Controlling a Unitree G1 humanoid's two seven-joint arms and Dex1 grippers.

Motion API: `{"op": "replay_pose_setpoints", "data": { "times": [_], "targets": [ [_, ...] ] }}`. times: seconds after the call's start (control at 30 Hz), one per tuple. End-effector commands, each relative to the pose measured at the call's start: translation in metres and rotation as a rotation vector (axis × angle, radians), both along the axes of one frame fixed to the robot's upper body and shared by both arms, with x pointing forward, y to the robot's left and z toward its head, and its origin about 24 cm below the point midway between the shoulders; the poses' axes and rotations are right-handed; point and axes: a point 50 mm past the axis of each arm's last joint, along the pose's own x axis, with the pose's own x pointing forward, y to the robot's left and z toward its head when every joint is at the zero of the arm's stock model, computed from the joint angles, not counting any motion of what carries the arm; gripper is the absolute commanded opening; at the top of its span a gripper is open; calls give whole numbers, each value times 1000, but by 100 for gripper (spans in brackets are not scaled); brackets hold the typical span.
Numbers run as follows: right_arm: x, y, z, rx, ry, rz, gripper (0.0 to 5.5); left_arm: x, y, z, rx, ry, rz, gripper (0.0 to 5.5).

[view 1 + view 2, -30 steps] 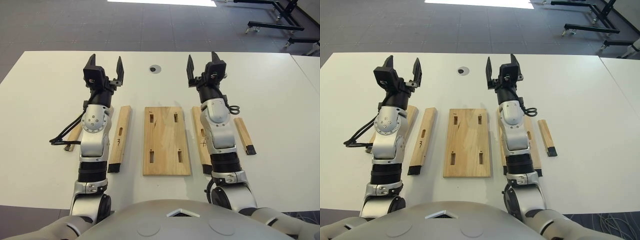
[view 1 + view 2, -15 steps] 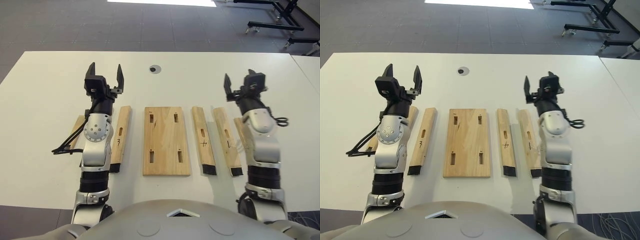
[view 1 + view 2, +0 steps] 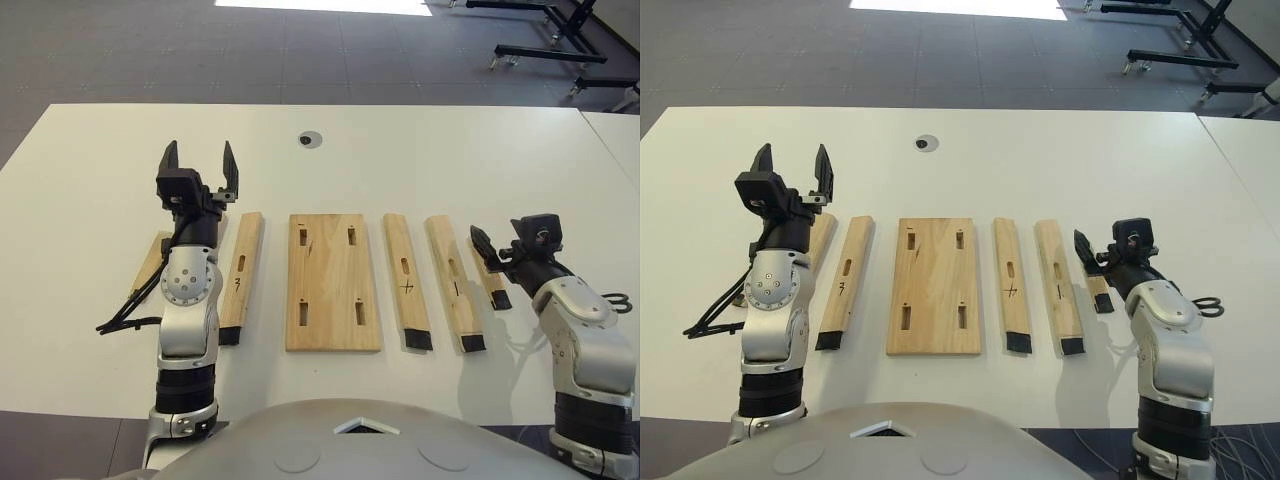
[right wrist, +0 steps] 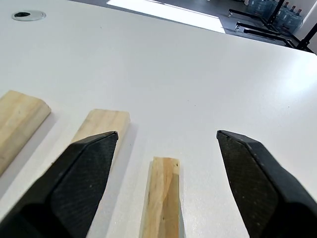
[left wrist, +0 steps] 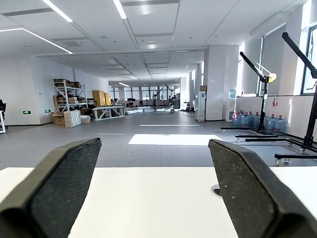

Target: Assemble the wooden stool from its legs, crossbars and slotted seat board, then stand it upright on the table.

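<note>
R gripper [image 4: 167, 134] stood wide open, nothing held. In R wrist view a crossbar [image 4: 161, 198] lay in line w/ the gap between its fingers [image 4: 79, 183], bar end short of the tips. Couldn't tell if fingers touched bar or table [image 3: 420, 160]. Just beside the bar, on the board side, two leg ends showed: outer leg [image 4: 101, 124] first, then inner leg [image 4: 20, 116], each apart from the next. Far past the tips sat a round grommet [image 4: 23, 15].

Head views added the rest: R gripper low over the crossbar's far half, both legs full length w/ dark feet at the near end, one slot cut in each. Beyond the inner leg lay the board [image 3: 333, 281], flat, four slots, apart from all legs.

L gripper [image 3: 199, 150] was also wide open and held nothing, raised off the table, tips pointing away. Behind it, just inboard of the L arm, lay L leg [image 3: 241, 275], slotted, dark foot near, beside the board's other edge, not touching. A short piece [image 3: 152, 258] lay outboard, partly hidden by the arm.

L wrist view looked level past its fingertips [image 5: 74, 163] across the table to the room behind: shelving, water bottles, black stands.
</note>
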Motion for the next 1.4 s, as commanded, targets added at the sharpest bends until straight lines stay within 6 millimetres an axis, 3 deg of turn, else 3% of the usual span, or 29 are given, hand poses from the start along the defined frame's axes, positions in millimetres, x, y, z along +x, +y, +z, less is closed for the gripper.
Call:
{"op": "replay_pose_setpoints", "data": {
  "times": [0.03,0.4,0.53,0.7,0.87,0.97,1.03,1.13,1.27,1.4],
  "targets": [
    [-12,-8,-7,-3,60,-7,369,-4,0,-1,-4,6,13,396],
    [-38,-12,-37,-51,263,-5,369,-3,-1,-2,-19,13,16,396],
    [-56,-10,-52,47,448,-36,302,-3,3,-2,-13,5,54,399],
    [-69,-3,-55,202,572,-79,210,-5,3,-3,-12,14,59,399],
    [-72,-3,-56,202,600,-94,129,-4,3,-3,-12,15,53,399],
    [-66,-3,-56,185,572,-98,128,-3,4,-2,-9,15,52,399],
    [-55,-3,-51,151,496,-101,128,-3,4,-1,-8,14,52,399],
    [-12,0,-31,81,246,-83,128,-1,6,-3,-20,20,55,399],
    [59,15,14,60,-110,-97,128,7,18,-3,-77,31,60,399],
    [98,46,62,85,-382,-25,128,20,33,5,-70,19,49,399]
  ]
}}
